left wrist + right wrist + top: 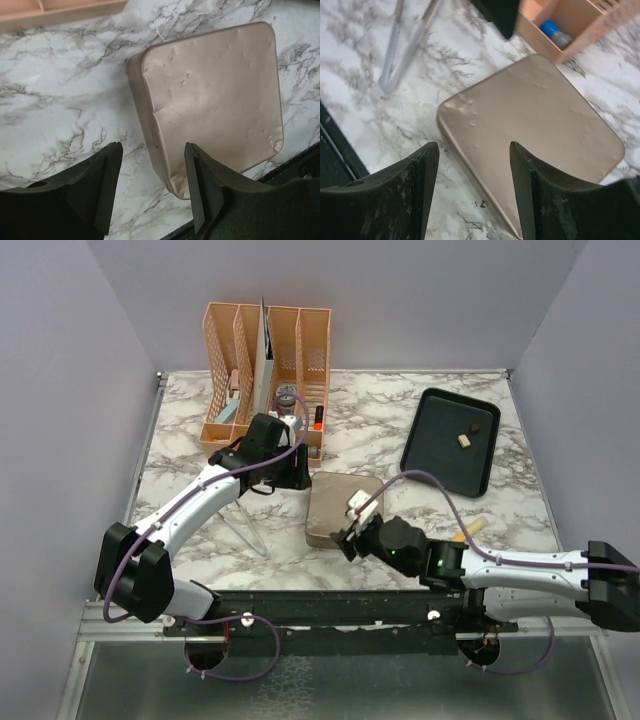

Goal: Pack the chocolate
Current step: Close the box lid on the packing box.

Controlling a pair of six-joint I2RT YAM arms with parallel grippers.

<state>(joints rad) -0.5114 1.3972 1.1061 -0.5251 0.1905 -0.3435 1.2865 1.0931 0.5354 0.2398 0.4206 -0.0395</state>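
The square gold tin (335,502) lies closed on the marble table, dented on top. It fills the left wrist view (215,95) and the right wrist view (535,120). My left gripper (298,476) is open and empty at the tin's far left corner, its jaws either side of the tin's edge (152,170). My right gripper (349,538) is open and empty over the tin's near edge (474,165). Two chocolate pieces, one dark (476,427) and one cream (463,441), lie on the black tray (435,455) at the back right. No other chocolate shows.
An orange desk organizer (265,370) with small items stands at the back left, close behind the left gripper; it also shows in the right wrist view (570,22). Metal tongs (245,528) lie left of the tin. A yellowish object (470,530) lies by the right arm.
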